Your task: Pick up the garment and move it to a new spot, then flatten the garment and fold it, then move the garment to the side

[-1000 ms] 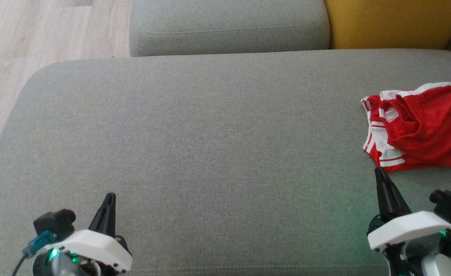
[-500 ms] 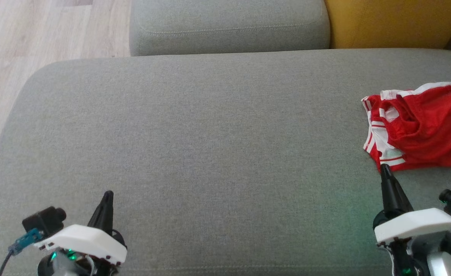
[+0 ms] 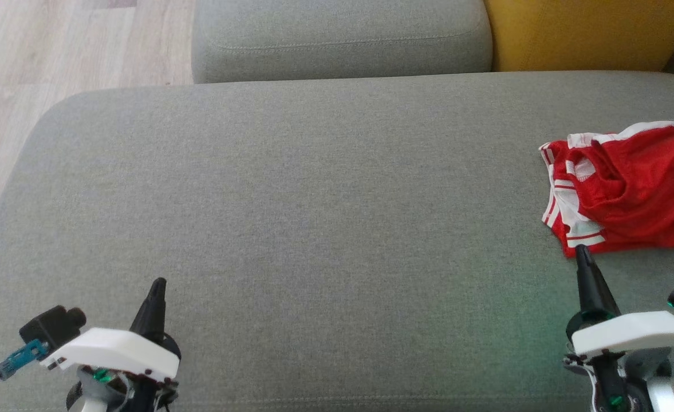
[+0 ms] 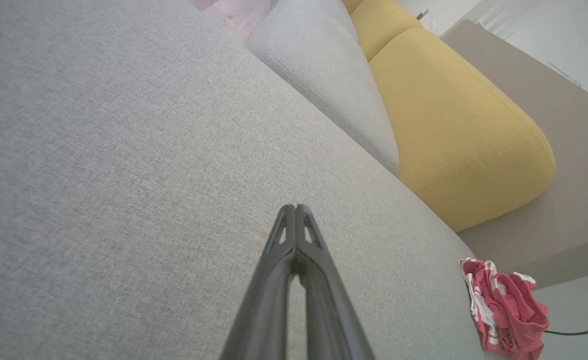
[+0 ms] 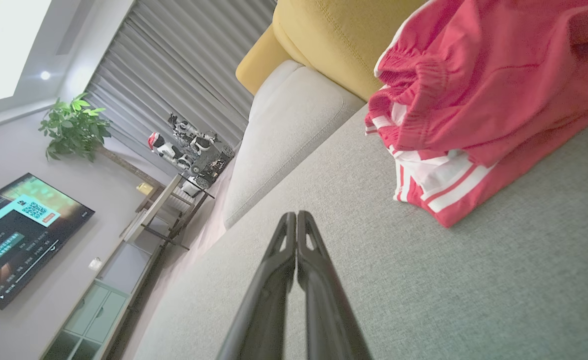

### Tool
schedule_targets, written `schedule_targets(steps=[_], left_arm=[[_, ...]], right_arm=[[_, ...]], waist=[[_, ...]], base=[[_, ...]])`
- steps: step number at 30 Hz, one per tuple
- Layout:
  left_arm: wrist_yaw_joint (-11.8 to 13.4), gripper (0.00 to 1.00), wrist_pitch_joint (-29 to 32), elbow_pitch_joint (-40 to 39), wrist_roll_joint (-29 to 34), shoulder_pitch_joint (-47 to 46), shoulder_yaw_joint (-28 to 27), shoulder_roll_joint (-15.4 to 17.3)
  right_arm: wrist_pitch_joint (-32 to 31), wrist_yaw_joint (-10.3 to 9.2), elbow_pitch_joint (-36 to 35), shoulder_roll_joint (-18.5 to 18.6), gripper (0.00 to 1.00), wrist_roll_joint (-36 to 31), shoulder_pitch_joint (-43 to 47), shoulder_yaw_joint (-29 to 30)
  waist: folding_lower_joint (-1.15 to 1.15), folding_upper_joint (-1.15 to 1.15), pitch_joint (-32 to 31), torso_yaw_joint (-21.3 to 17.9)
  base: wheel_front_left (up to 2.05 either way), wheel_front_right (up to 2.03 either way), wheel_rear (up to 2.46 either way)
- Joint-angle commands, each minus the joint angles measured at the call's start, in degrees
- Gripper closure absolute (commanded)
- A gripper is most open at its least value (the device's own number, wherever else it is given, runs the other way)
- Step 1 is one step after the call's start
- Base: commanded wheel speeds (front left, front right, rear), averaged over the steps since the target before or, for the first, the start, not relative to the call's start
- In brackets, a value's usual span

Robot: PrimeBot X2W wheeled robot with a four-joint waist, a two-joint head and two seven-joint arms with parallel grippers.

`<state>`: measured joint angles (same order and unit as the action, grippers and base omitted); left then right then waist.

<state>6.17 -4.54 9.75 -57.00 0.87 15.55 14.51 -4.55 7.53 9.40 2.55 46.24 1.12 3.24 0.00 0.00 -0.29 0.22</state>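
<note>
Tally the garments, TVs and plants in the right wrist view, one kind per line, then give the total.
Garment: 1
TV: 1
Plant: 1
Total: 3
</note>
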Motion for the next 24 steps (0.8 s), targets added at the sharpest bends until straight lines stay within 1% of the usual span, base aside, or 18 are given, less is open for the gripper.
schedule_targets(steps=[1, 11, 24], left_arm=[[-0.73, 1.0, 0.31, -1.32, -1.47, -3.34, -2.42, 0.29], [-2.5, 1.0, 1.61, -0.56, -6.26, -3.83, -4.91, -1.19], [-5.27, 1.0, 3.69, 0.63, -13.7, -4.6, -8.84, -3.54]], right_arm=[[-0.08, -0.02, -1.48, 0.48, 1.0, 1.99, -3.3, -0.16], [-0.28, -0.02, -0.65, 0.51, 1.0, 8.06, -3.84, 0.25], [-0.62, -0.03, 0.65, 0.53, 1.0, 17.53, -4.69, 0.92]], waist=[[0.0, 0.0, 0.01, 0.0], [0.0, 0.0, 0.07, -0.03], [0.0, 0.0, 0.17, -0.08]], base=[[0.0, 0.0, 0.0], [0.0, 0.0, 0.0], [0.0, 0.0, 0.0]])
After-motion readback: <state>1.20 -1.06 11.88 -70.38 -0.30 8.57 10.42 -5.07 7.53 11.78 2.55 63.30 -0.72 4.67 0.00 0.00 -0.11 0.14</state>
